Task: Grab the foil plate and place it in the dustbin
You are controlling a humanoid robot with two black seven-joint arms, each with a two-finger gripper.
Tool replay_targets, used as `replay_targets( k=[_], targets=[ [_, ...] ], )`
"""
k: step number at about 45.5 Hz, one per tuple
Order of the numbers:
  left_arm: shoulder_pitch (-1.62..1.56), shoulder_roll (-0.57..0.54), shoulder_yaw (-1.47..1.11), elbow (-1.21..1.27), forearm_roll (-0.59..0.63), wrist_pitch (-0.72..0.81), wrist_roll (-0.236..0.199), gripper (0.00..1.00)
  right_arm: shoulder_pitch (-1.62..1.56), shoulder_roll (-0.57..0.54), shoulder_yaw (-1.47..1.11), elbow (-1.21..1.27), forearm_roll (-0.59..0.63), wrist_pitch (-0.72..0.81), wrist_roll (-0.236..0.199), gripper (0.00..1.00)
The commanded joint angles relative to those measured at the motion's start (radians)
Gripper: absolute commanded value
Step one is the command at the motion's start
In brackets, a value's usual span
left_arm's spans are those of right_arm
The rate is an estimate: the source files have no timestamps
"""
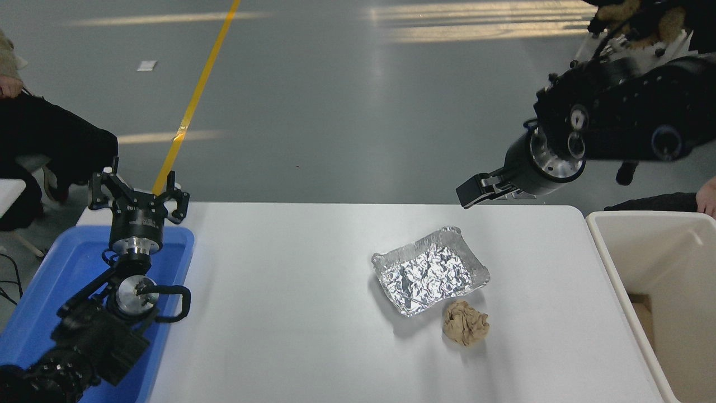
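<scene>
The foil plate (430, 271), a shiny crinkled silver tray, lies flat on the white table (291, 313) right of centre. Up in the air past the table's far edge, above and to the right of the plate, my right gripper (475, 193) points left; I see it nearly side-on, open and holding nothing. At the table's right end stands the cream dustbin (609, 263), its mouth facing up. My left gripper (139, 198) is parked open at the left.
A crumpled tan paper ball (465, 323) lies just in front of the plate. A blue tray (61, 274) sits under the left arm. A seated person (39, 140) is at the far left. Another person's hand (707, 197) shows at the right edge.
</scene>
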Motion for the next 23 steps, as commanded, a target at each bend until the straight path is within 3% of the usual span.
replay_targets(
  k=[1, 23],
  targets=[
    [-0.001, 0.000, 0.000, 0.000, 0.000, 0.000, 0.000, 0.99, -0.277, 0.079, 0.009, -0.220, -0.036, -0.163, -0.006, 0.98],
    [-0.001, 0.000, -0.001, 0.000, 0.000, 0.000, 0.000, 0.99, -0.624, 0.111, 0.068, -0.495, -0.142, -0.252, -0.014, 0.97]
  ],
)
